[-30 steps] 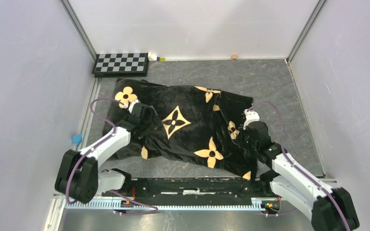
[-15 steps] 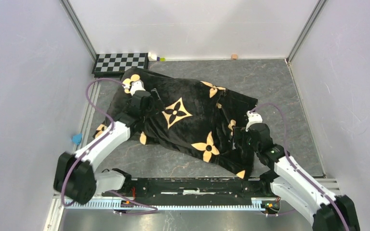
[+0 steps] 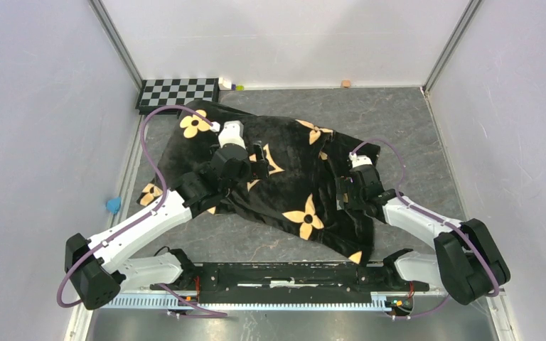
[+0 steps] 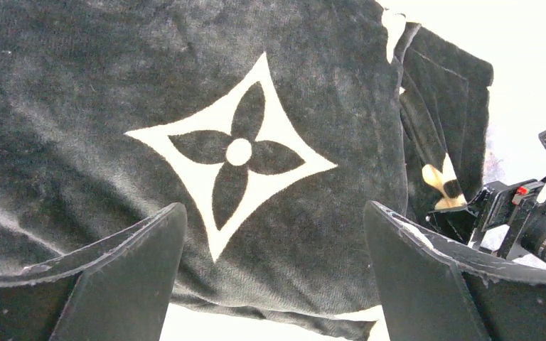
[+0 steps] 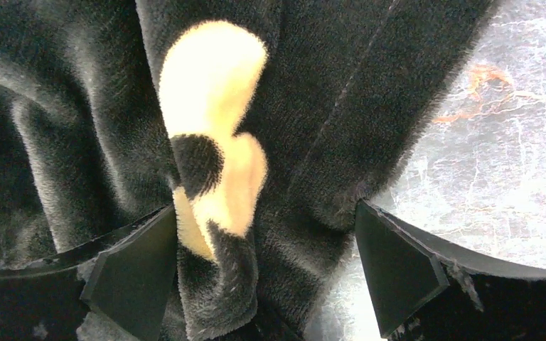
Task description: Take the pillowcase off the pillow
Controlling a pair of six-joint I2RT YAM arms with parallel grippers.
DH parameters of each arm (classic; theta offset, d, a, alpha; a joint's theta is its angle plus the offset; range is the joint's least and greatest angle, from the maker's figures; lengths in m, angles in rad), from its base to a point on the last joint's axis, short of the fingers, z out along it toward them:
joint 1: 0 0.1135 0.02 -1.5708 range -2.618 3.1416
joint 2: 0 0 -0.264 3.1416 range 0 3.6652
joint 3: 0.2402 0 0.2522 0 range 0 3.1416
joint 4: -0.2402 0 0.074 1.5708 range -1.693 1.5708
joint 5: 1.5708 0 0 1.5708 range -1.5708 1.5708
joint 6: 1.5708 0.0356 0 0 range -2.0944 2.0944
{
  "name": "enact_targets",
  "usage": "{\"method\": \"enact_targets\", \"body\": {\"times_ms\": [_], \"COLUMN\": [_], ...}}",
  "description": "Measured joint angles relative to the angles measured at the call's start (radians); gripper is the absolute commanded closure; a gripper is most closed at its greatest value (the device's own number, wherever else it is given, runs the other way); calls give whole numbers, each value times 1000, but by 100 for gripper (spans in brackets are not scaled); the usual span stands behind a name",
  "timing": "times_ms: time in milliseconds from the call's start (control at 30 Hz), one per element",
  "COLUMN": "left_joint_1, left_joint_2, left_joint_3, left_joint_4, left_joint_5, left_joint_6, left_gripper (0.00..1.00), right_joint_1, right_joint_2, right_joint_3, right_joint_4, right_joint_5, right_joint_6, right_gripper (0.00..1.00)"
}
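The black plush pillowcase (image 3: pixel 306 174) with tan flower and star motifs lies crumpled across the middle of the grey floor. The pillow is hidden. My left gripper (image 3: pixel 259 160) hovers open over the pillowcase's middle. In the left wrist view its jaws (image 4: pixel 274 238) stand wide apart above a cream star motif (image 4: pixel 238 153), holding nothing. My right gripper (image 3: pixel 342 193) sits at the pillowcase's right edge. In the right wrist view it (image 5: pixel 263 266) is open, with bunched folds of the pillowcase (image 5: pixel 220 177) and a tan flower between the fingers.
A black-and-white checkerboard (image 3: pixel 178 92) lies at the back left corner. Small bits (image 3: pixel 229 84) (image 3: pixel 345 84) rest against the back wall. A blue object (image 3: pixel 114 204) sits by the left wall. White walls enclose the floor (image 5: pixel 505 106) on three sides.
My left arm has risen higher over the pillowcase. The right gripper has opened and let go of the right edge. The pillowcase's left part has shifted toward the back.
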Motion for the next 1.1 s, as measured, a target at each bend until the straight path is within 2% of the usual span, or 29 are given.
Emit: {"method": "enact_targets", "body": {"times_ms": [200,333,600,733,867,1000,1100], "left_joint_1": [-5,-5,-61,-105,-148,-179,-212], "left_joint_2": [19,34,97,97,108,117,121], "left_joint_3": [19,31,139,152,179,196,198], "left_joint_4": [-17,-25,-111,-134,-164,-174,-184], "left_joint_5": [74,125,109,89,80,79,72], "left_joint_6": [50,77,135,153,164,181,196], "left_gripper": [0,0,0,0,0,1,1], "right_joint_1": [31,127,483,690,842,871,869], "right_joint_2": [-29,-108,-182,-140,-113,-196,-291], "right_joint_3": [-42,-109,-172,-119,-37,-6,31], "right_joint_4": [53,84,119,83,2,-51,-139], "right_joint_5": [-24,-19,27,18,-72,-66,43], "right_joint_6": [-1,16,135,198,231,232,243], "right_gripper": [12,13,12,12,11,8,8]}}
